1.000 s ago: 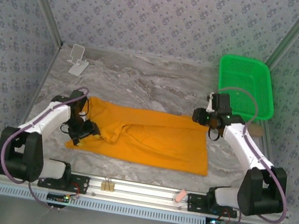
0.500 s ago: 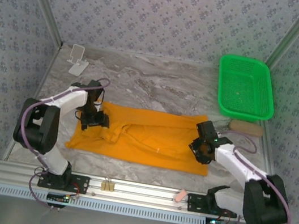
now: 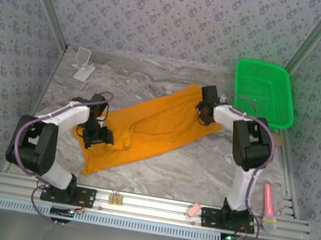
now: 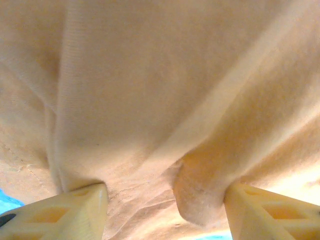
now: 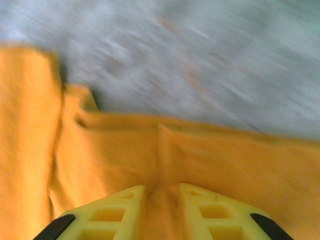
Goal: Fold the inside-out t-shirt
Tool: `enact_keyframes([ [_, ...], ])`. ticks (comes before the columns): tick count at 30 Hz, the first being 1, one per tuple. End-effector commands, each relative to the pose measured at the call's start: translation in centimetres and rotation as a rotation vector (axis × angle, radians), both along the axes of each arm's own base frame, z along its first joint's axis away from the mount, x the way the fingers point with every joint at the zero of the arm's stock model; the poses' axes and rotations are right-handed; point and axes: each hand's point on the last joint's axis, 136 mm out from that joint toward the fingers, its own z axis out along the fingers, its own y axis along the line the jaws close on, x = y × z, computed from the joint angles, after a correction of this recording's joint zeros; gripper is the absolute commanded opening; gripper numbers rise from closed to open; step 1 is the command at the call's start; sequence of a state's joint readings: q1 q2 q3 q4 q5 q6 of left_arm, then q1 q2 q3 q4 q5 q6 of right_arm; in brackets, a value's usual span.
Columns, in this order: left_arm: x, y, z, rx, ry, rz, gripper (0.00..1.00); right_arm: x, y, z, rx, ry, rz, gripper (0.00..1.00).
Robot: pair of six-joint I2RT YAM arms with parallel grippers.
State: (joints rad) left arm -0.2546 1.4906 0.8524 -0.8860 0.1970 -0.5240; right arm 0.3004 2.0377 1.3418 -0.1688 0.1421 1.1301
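Note:
The orange t-shirt [image 3: 146,130] lies slantwise on the marble table [image 3: 148,81], from front left to back right. My left gripper [image 3: 97,136] is pressed down on its left part. In the left wrist view the jaws stand wide, and cloth [image 4: 150,75] bulges between the fingers [image 4: 80,210], so my left gripper [image 4: 165,195] is open. My right gripper [image 3: 205,106] is at the shirt's far right corner. In the right wrist view a raised ridge of the fabric [image 5: 225,160] is pinched in my right gripper [image 5: 161,192], whose fingers stand close together.
A green basket [image 3: 263,94] stands at the back right, close to the right arm. A small white stand [image 3: 83,64] sits at the back left. A pink and yellow tool [image 3: 269,209] lies at the front right edge. Bare marble [image 5: 200,60] lies beyond the shirt's corner.
My right gripper closed on the shirt's right end and swung it from the front right toward the back, turning the shirt slantwise. The left gripper stayed on the left part.

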Motion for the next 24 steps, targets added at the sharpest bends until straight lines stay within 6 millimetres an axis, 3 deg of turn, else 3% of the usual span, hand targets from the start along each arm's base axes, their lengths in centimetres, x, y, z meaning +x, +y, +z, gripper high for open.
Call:
enact_keyframes([
  [1, -0.2, -3.3, 0.2, -0.078, 0.000, 0.038, 0.62, 4.4, 1.1, 0.9, -0.006, -0.046, 0.078, 0.29],
  [4, 0.0, -7.1, 0.5, -0.130, -0.024, 0.002, 0.63, 6.2, 1.1, 2.6, -0.040, -0.062, 0.078, 0.39],
  [7, 0.0, -11.3, 1.1, -0.181, -0.035, -0.079, 0.63, 6.3, 1.0, 5.5, -0.032, -0.104, 0.092, 0.43],
  [10, -0.2, -15.3, 1.7, -0.239, -0.031, -0.158, 0.64, 3.8, 0.3, 7.7, -0.033, -0.077, 0.112, 0.48],
  [12, -0.3, -16.7, 2.6, -0.256, -0.039, -0.205, 0.63, 1.0, 0.1, 7.9, -0.062, -0.034, 0.136, 0.52],
  [15, 0.0, -15.9, 5.1, -0.220, -0.108, -0.233, 0.64, -3.0, 0.5, 6.6, -0.059, 0.053, 0.159, 0.53],
  [19, 0.2, -11.8, 8.7, -0.097, -0.183, -0.303, 0.65, -7.2, 2.5, 3.9, -0.082, 0.159, 0.230, 0.54],
  [21, 0.3, -8.5, 9.0, 0.016, -0.190, -0.319, 0.66, -8.3, 3.9, 2.5, -0.080, 0.174, 0.263, 0.54],
  [24, -0.5, -4.6, 7.2, 0.100, -0.127, -0.289, 0.66, -8.5, 5.8, 0.4, -0.038, 0.201, 0.298, 0.51],
])
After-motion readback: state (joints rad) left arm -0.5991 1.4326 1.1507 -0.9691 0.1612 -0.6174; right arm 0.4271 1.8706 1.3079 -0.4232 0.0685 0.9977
